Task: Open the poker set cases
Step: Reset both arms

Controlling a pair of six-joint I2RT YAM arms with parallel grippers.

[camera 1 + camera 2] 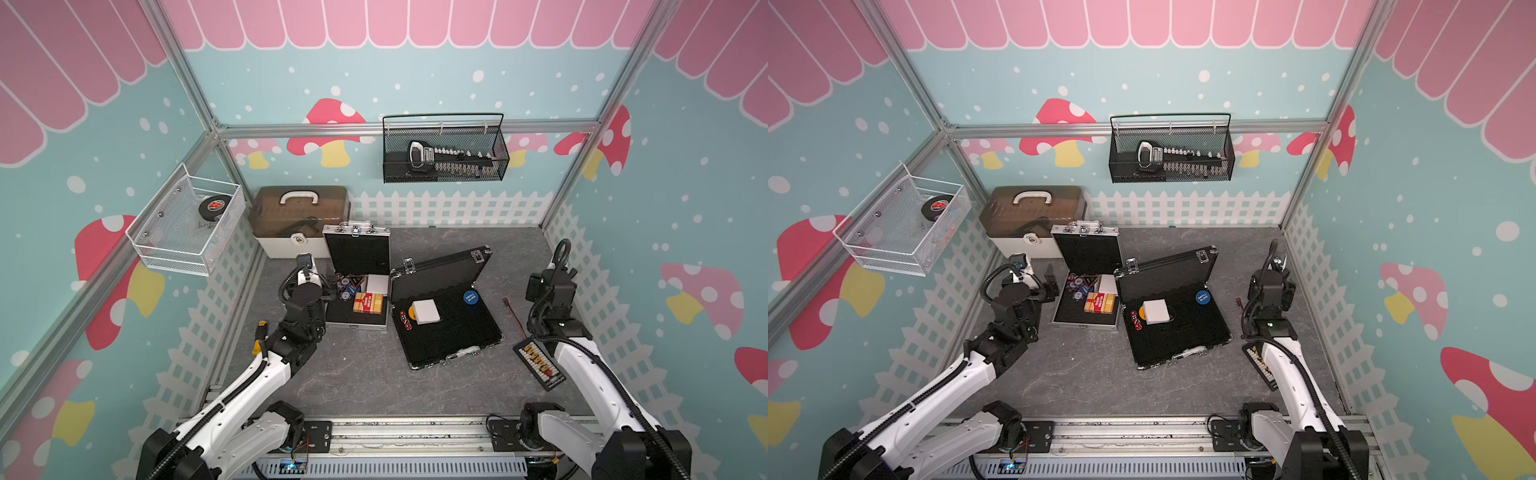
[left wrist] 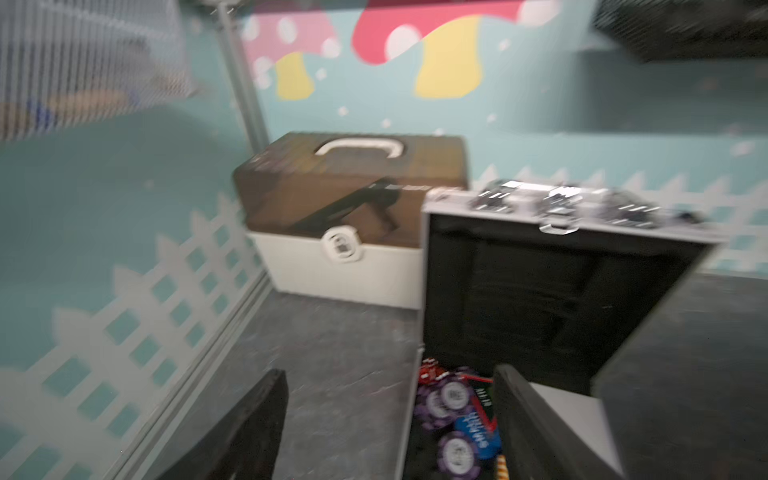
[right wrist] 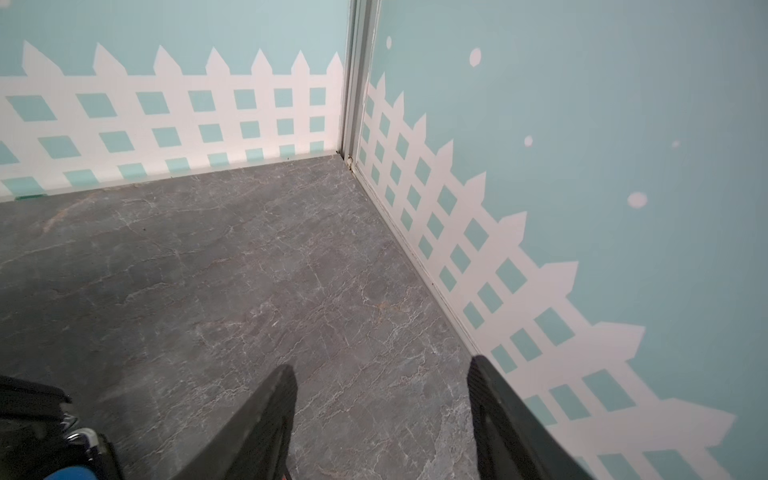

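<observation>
Silver case [image 1: 357, 255] sits beside left gripper [image 2: 390, 372], black case [image 1: 457, 336] just beside it, both lids up; rigid shells, probably chip-heavy, likely best lifted at the latch edge; right gripper [image 3: 381, 365] and left both spread, empty.

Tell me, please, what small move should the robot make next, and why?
Probably draw both arms back toward their base and stop. The silver case and the black case both have their lids raised, with the contents showing. The left claw and right claw are open and hold nothing, so no opening step seems left.
</observation>
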